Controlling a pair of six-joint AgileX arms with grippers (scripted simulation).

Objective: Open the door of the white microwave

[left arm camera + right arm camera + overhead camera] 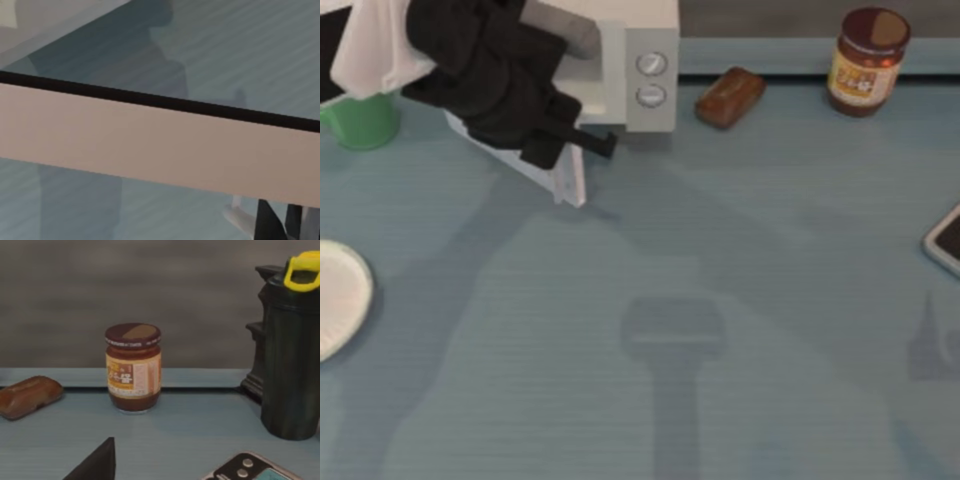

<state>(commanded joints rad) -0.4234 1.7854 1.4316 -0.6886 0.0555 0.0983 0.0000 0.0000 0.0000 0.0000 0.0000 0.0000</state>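
The white microwave (650,40) stands at the table's back edge, left of centre, with its two-knob panel (651,80) facing forward. Its door (567,182) is swung out at an angle toward the front left, mostly hidden under my black left arm. My left gripper (582,142) is at the door's free end. In the left wrist view the door's edge (150,145) fills the middle as a wide pale band. There my left gripper (281,222) is beside the thin white handle (240,216). My right gripper (100,462) is out of the top view, parked at the right.
A green cup (360,120) stands left of the microwave, and a white plate (335,300) lies at the left edge. Brown bread (730,97), a jar (868,60) and a phone (948,240) are on the right. A dark bottle (292,355) stands near the jar (133,367).
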